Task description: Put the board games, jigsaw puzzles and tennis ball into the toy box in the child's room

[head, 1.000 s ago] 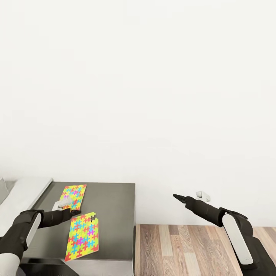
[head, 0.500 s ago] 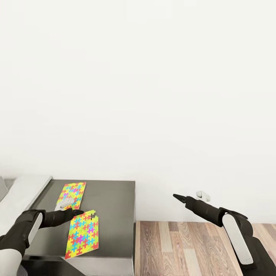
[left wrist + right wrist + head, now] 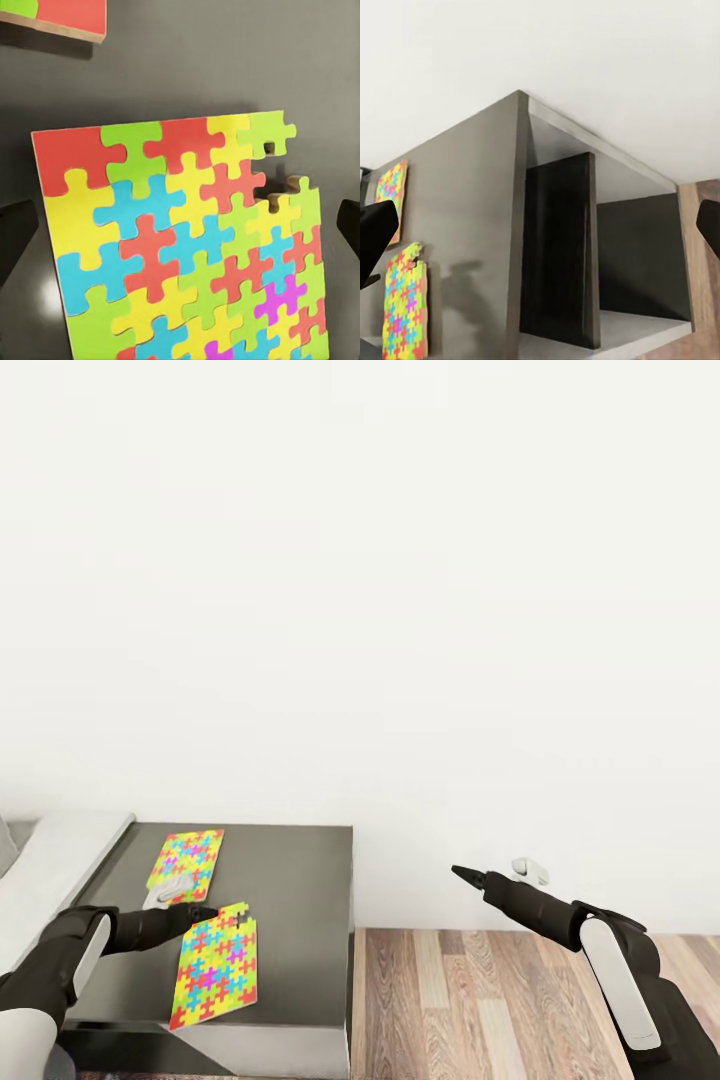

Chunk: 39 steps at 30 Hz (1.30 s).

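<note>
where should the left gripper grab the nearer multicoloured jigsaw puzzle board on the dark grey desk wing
Probably by its edge. The nearer multicoloured jigsaw puzzle board lies flat and thin on the dark grey desk wing, leaving no raised part to pinch. The left gripper is at its far edge, fingers spread wider than the board, so pinching that edge, or sliding the board past the desk's front edge first, seems best.
</note>
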{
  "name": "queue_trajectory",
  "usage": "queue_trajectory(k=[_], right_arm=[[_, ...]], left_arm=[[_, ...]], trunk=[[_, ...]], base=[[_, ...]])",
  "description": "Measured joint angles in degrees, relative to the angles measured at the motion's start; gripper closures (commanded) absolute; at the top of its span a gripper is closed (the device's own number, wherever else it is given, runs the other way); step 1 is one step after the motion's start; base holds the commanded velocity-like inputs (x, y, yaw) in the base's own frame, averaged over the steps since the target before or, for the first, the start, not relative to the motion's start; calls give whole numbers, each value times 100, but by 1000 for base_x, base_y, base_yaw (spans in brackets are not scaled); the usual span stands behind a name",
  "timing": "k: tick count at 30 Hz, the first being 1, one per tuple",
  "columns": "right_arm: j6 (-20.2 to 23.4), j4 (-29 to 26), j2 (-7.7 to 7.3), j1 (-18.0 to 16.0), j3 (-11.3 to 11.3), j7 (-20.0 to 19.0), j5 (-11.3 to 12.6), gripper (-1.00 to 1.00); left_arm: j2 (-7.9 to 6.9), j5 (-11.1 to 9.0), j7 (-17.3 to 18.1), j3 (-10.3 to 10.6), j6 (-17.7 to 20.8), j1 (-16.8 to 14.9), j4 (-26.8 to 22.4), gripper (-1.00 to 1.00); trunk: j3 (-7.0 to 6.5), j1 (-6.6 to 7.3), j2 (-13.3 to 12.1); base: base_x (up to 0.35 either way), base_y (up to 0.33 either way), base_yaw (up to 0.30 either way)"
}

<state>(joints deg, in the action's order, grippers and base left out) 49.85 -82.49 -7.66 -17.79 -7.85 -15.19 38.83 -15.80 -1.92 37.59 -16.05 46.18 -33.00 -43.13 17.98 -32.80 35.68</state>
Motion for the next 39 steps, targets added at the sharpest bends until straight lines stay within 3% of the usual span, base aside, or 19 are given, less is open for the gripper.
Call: queue_trajectory(k=[10,39], right_arm=[[-18,-26,-4,3,1,-4,-1,-100],[-19,-37,-5,9,10,-99,-3,-100]], left_arm=[[6,0,-5,0,2,-1,0,-100],[4,-1,4,0,11,-1,0,-100]], trunk=[[77,0,0],[127,0,0]], base=[[0,0,0],[0,0,0]])
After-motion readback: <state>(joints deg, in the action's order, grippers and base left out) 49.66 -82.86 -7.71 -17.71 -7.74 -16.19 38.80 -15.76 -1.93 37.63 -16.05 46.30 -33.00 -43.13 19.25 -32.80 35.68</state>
